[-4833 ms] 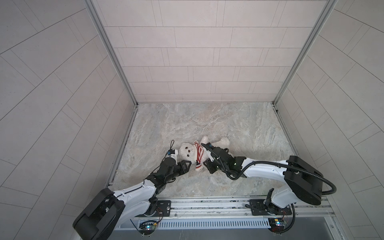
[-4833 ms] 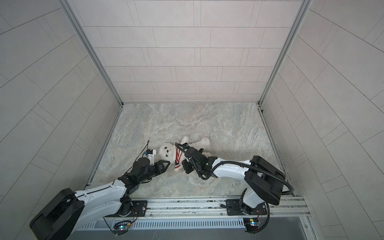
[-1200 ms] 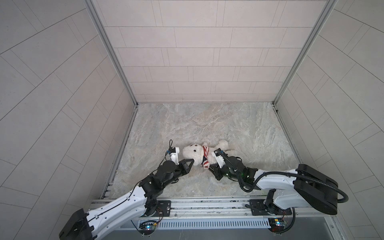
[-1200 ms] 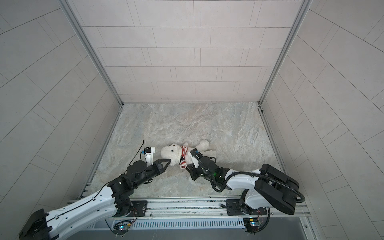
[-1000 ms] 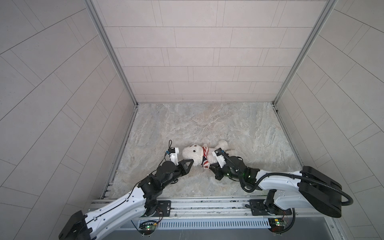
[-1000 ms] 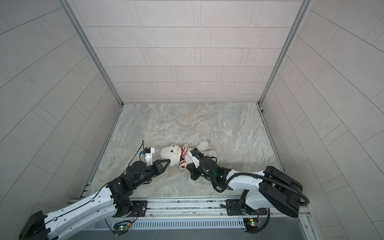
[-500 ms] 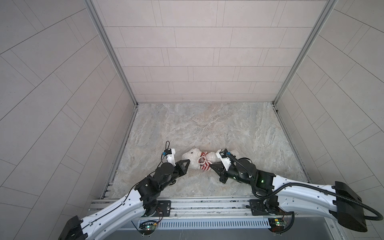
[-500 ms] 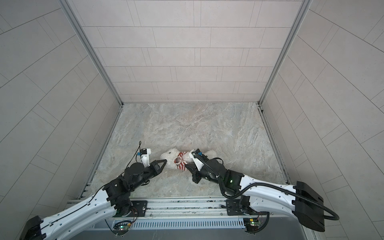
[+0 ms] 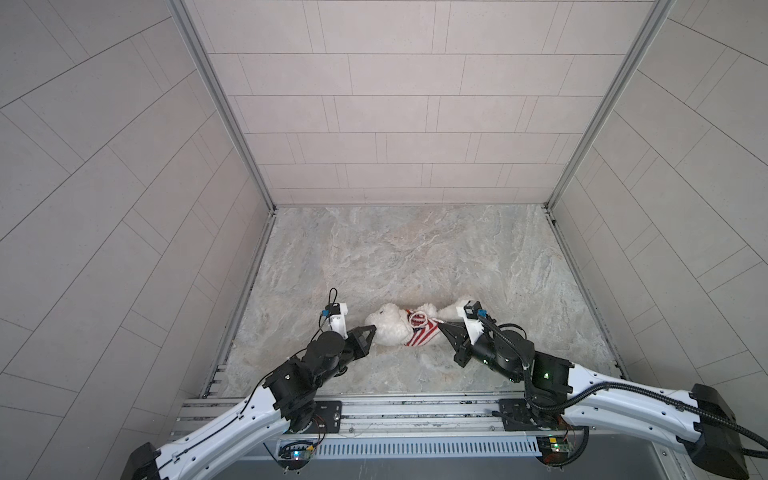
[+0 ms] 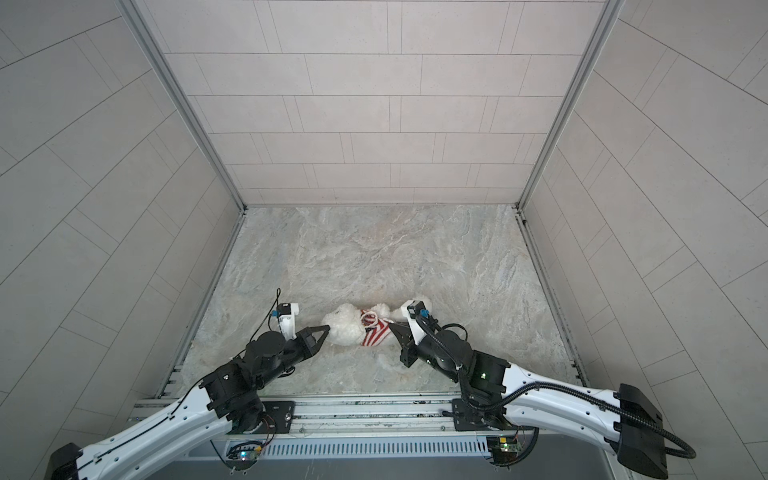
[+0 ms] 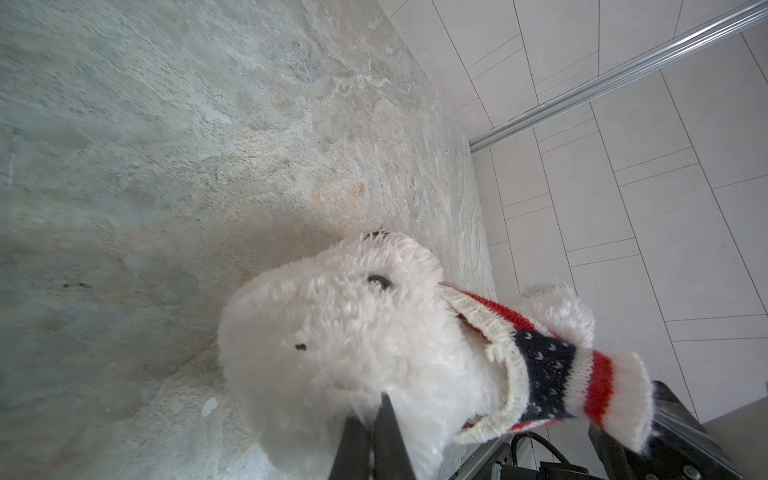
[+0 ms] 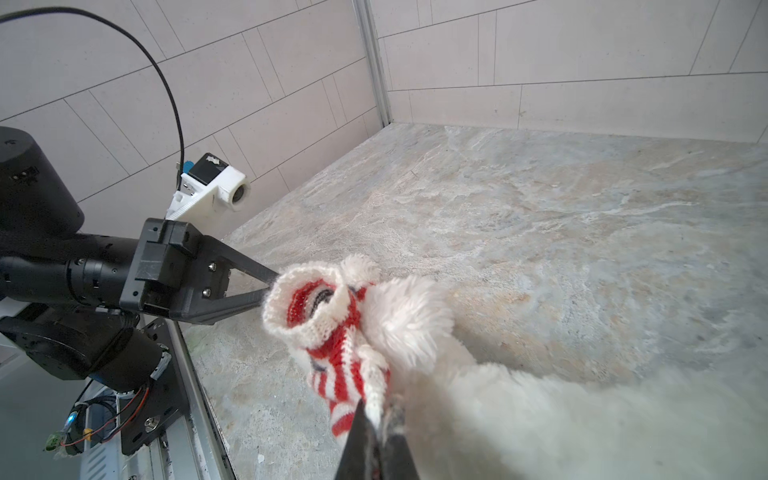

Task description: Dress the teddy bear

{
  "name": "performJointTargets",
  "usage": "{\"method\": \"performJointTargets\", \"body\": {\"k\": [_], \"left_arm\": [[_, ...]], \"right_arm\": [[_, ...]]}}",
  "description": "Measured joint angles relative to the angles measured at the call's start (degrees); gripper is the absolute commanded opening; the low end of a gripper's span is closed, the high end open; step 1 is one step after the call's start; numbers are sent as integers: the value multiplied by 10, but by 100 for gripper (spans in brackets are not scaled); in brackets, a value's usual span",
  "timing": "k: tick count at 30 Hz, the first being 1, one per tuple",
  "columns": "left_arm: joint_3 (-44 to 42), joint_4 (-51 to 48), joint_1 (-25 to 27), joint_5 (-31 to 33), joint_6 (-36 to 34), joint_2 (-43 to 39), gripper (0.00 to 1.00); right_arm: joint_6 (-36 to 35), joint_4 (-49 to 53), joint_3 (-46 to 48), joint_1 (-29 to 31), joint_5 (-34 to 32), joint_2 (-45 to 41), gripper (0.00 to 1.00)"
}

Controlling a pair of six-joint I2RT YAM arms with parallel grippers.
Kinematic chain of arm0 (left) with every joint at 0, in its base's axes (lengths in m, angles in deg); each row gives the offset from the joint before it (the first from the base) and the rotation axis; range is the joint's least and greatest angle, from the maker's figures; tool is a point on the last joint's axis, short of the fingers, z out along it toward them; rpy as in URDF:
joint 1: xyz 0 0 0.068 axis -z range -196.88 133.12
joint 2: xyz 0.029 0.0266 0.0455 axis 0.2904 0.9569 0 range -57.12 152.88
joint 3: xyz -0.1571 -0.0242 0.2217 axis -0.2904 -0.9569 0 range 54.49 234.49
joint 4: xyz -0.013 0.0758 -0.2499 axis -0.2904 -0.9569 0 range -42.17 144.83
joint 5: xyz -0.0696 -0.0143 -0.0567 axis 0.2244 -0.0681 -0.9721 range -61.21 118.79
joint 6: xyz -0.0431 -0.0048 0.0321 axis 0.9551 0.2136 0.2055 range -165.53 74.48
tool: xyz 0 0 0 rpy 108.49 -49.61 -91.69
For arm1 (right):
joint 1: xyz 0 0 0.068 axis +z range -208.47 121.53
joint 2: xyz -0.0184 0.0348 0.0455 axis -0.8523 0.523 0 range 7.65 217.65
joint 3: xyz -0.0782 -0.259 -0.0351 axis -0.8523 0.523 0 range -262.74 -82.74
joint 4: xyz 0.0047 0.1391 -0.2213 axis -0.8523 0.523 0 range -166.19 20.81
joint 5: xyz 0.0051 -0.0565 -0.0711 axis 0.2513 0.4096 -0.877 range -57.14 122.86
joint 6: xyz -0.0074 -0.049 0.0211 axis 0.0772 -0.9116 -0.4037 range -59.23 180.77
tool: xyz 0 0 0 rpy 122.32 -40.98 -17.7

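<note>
Red-and-white striped knit, the sweater (image 9: 421, 333) sits bunched around the neck and upper chest of the teddy bear (image 9: 387, 328). The bear lies on the stone-patterned tabletop (image 9: 415, 257) near its front edge, stretched between the two arms. The left gripper (image 11: 384, 401) has its fingers pressed together on fur at the side of the bear's head, anchoring it. The right gripper (image 12: 376, 411) has its fingers pinched on the sweater's white ribbed hem, which the right wrist view shows pulled taut. A ribbed knit opening (image 12: 307, 305), probably a sleeve though the close angle leaves that unsure, gapes empty, with a fluffy paw (image 12: 409, 320) just beside it rather than through it. As I judge it, the step in hand is drawing the sweater down over the body, and the dressing is about midway. The next move likely calls for a steady pull on the hem away from the head while the left gripper holds firm. After that, the paws need threading into the sleeves.
</note>
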Motion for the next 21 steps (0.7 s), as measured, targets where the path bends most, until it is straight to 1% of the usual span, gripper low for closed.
{"method": "performJointTargets", "body": {"k": [2, 5, 8, 11, 14, 18, 21], "left_arm": [[0, -5, 0, 1, -3, -4, 0], [0, -7, 0, 0, -13, 1, 0], [0, 3, 0, -8, -26, 19, 0], [0, 17, 0, -17, -39, 37, 0], [0, 23, 0, -26, -51, 44, 0], [0, 27, 0, -35, -60, 44, 0], [0, 31, 0, -37, -64, 45, 0]], "right_arm": [[2, 2, 16, 0, -4, -13, 3], [3, 4, 20, 0, -3, -1, 5], [1, -3, 6, 0, 11, 47, 6], [-4, -22, -23, 5, 33, 117, 8], [-8, -44, -39, 15, 48, 157, 13], [-13, -56, -44, 17, 56, 173, 27], [-15, -57, -51, 17, 64, 182, 31]]}}
